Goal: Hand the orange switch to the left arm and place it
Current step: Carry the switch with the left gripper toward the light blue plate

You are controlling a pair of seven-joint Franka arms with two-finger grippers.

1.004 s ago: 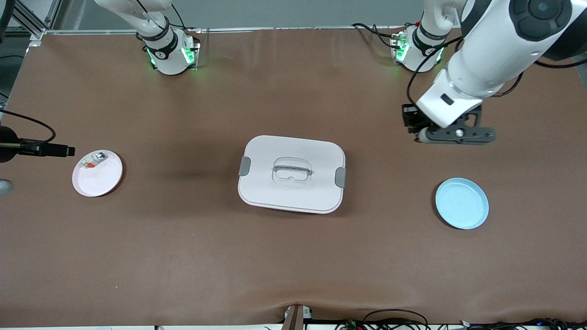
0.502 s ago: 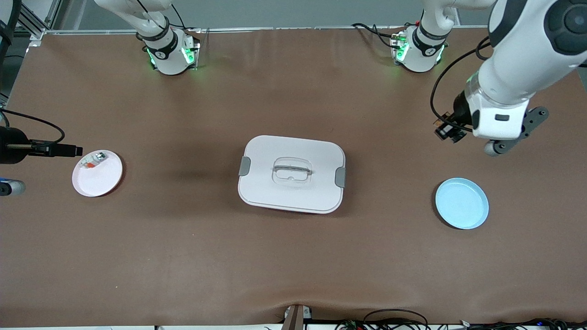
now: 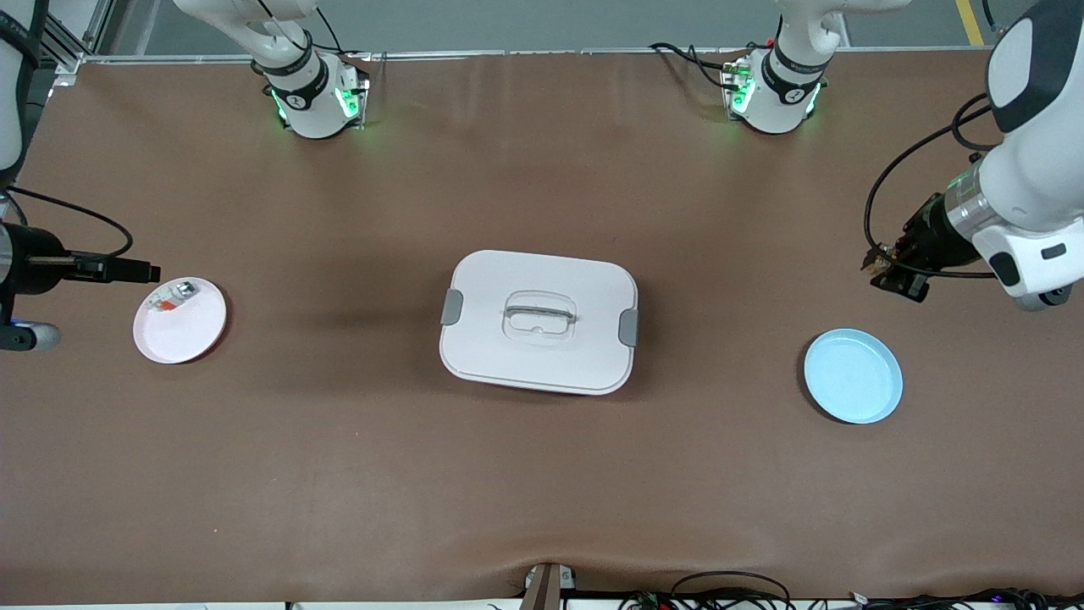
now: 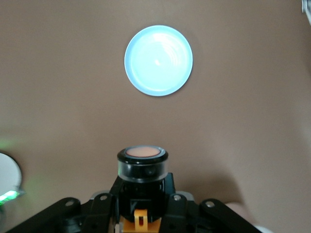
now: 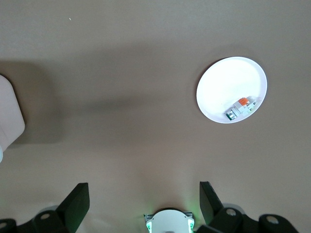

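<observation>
The orange switch (image 4: 142, 162), a black cylinder with a round orange face, sits upright between the fingers of my left gripper (image 4: 142, 193), which is shut on it. In the front view the left gripper (image 3: 885, 269) hangs over bare table near the left arm's end, with a light blue plate (image 3: 853, 376) on the table close by. The white lidded box (image 3: 539, 320) stands mid-table, well apart from both grippers. My right gripper (image 3: 146, 273) hangs open and empty over the right arm's end, beside a white plate (image 3: 179, 326); its fingers (image 5: 77, 201) stand wide apart.
The white plate (image 5: 232, 82) holds a small white-silver part with an orange bit (image 5: 239, 108). The blue plate (image 4: 158, 60) has nothing in it. Brown table covering stretches between the box and each plate. A corner of the box (image 5: 9, 116) shows in the right wrist view.
The left arm has swung away from the box toward its own end of the table, carrying the switch. The right gripper has edged slightly closer to the white plate.
</observation>
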